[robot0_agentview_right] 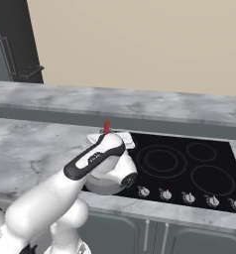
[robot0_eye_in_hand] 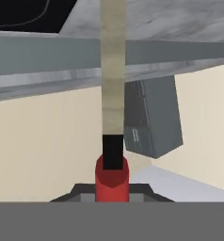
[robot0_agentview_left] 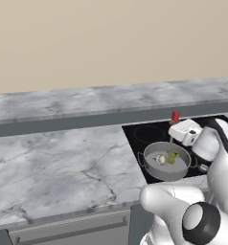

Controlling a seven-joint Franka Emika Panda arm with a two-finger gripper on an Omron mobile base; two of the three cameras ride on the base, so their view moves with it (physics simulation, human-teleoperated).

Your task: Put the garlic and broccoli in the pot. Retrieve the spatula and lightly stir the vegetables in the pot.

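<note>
We see the hand [robot0_agentview_left: 176, 125] closed on the red spatula [robot0_agentview_left: 175, 116], above the pot [robot0_agentview_left: 166, 161] holding garlic [robot0_agentview_left: 160, 159] and broccoli [robot0_agentview_left: 172, 156], ready for stirring.

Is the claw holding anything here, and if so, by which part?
Yes: the claw is shut on the spatula, gripping it by its red handle.

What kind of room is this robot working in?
It looks like a kitchen, a computer-made one. There's a black stovetop with ring burners and knobs, a grey marble counter, and a pot holding garlic and broccoli.
</note>
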